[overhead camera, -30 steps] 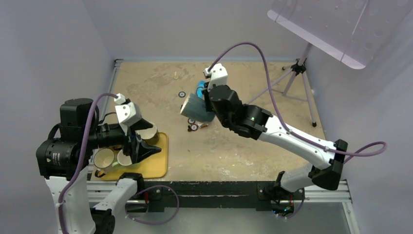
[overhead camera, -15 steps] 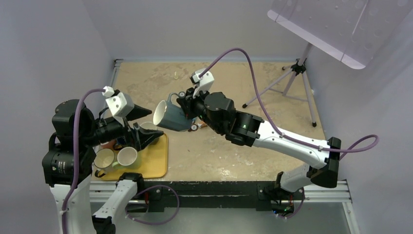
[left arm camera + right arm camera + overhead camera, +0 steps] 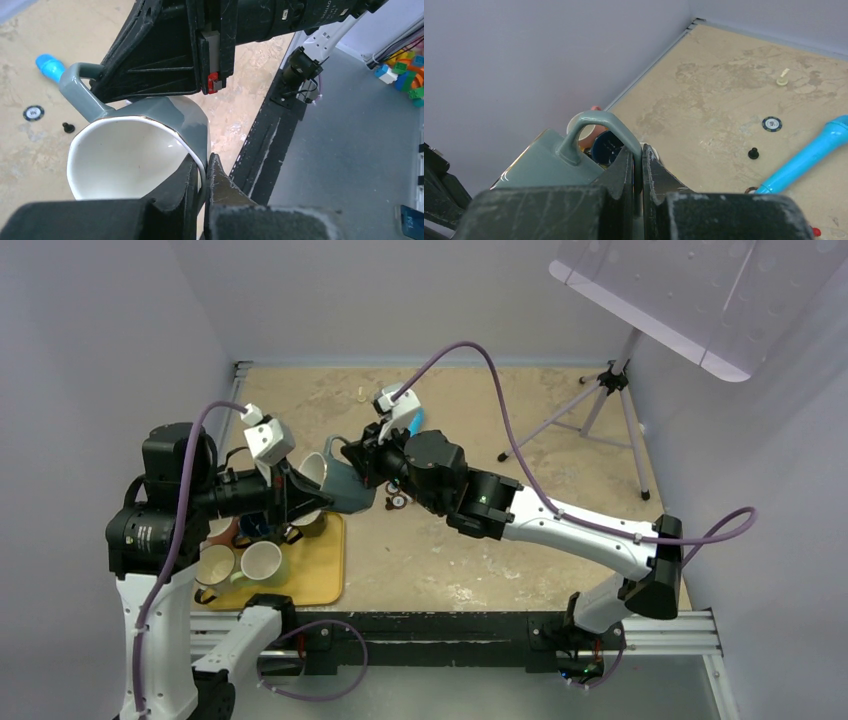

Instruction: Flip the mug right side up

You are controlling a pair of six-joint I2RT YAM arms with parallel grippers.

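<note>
A grey mug (image 3: 337,485) with a white inside hangs in the air on its side, mouth turned toward the left arm. My right gripper (image 3: 360,456) is shut on its handle (image 3: 610,123), one finger on either side of the loop, as the right wrist view (image 3: 639,153) shows. My left gripper (image 3: 306,492) is shut on the mug's rim. In the left wrist view one finger sits inside the white bowl (image 3: 125,160) and the other outside the wall, with the gripper (image 3: 204,168) pinching the gold-edged lip.
A yellow tray (image 3: 325,578) at the near left carries white mugs (image 3: 262,562) and a blue cup (image 3: 608,148) below the held mug. A blue tube (image 3: 814,150), a black disc (image 3: 771,123) and small bits (image 3: 398,502) lie mid-table. A tripod (image 3: 600,400) stands at the far right.
The right arm carried the mug leftward and turned its mouth toward the left arm. The left gripper kept its height and shut on the mug's rim.
</note>
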